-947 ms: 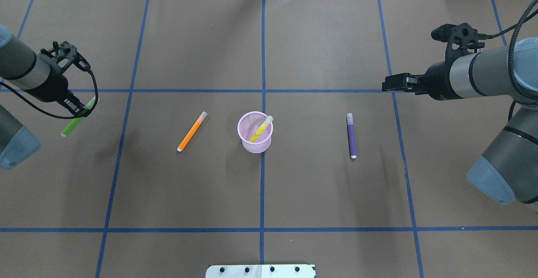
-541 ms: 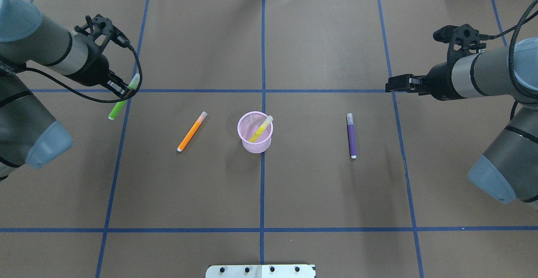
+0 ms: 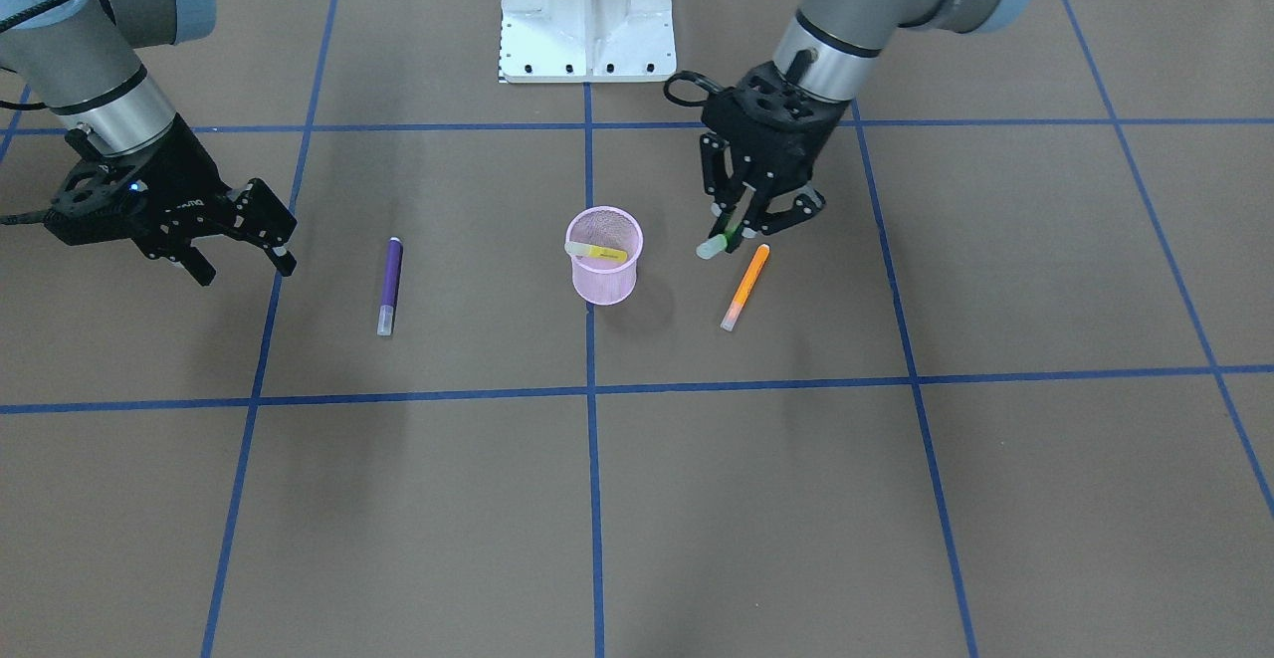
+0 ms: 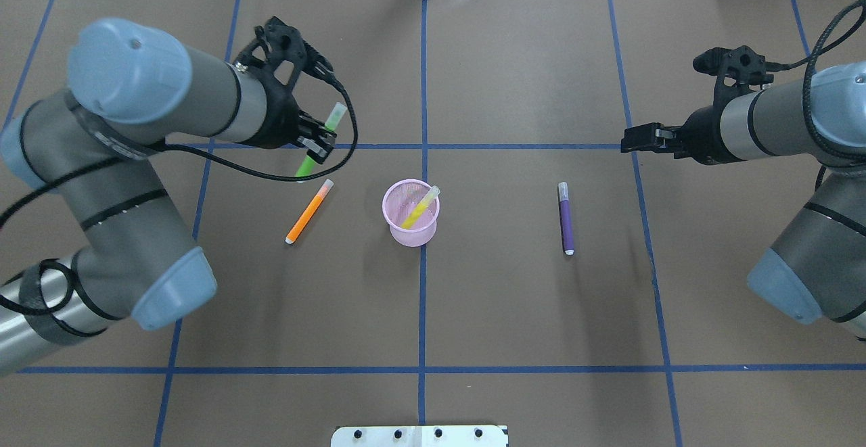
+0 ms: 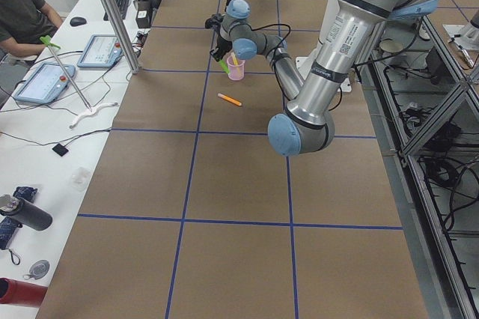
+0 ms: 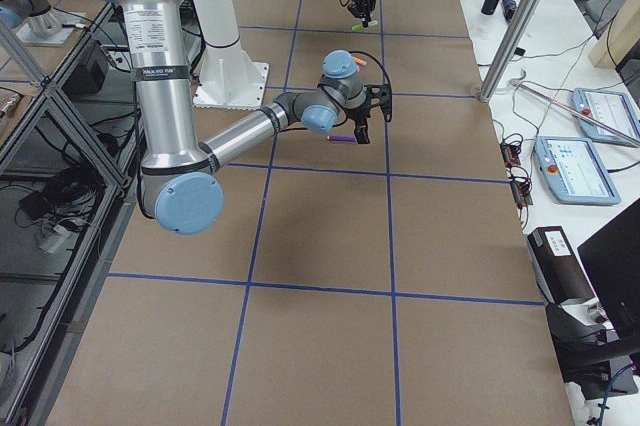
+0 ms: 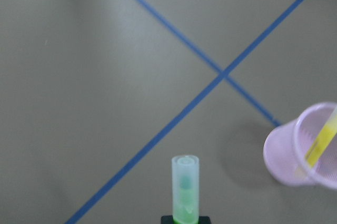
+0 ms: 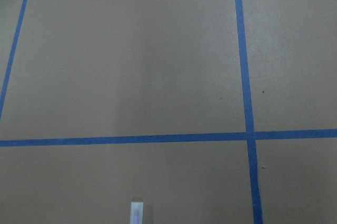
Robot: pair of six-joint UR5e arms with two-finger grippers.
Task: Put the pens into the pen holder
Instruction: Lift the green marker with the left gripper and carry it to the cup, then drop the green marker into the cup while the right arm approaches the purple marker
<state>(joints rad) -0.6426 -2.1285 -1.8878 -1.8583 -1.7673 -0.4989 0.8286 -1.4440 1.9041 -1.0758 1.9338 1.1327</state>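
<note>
The pink mesh pen holder (image 4: 413,234) stands upright mid-table with the yellow pen (image 4: 421,207) leaning inside it. My left gripper (image 4: 314,144) is shut on the green pen (image 4: 335,115) and holds it tilted above the table, left of and beyond the holder. The pen's whitish cap (image 7: 185,182) shows in the left wrist view, with the holder (image 7: 287,155) at lower right. The orange pen (image 4: 308,212) lies left of the holder, just below the left gripper. The purple pen (image 4: 566,218) lies right of it. My right gripper (image 3: 244,268) is open and empty, beyond the purple pen.
Blue tape lines cross the brown table cover. The robot's white base plate (image 3: 587,11) sits at the near edge. Desks with tablets, cables and a seated person (image 5: 22,12) lie past the far edge. The purple pen's cap tip (image 8: 137,211) shows in the right wrist view.
My left arm has swung to the right, carrying the green pen from the table's left edge to just left of the holder. The right arm has barely moved.
</note>
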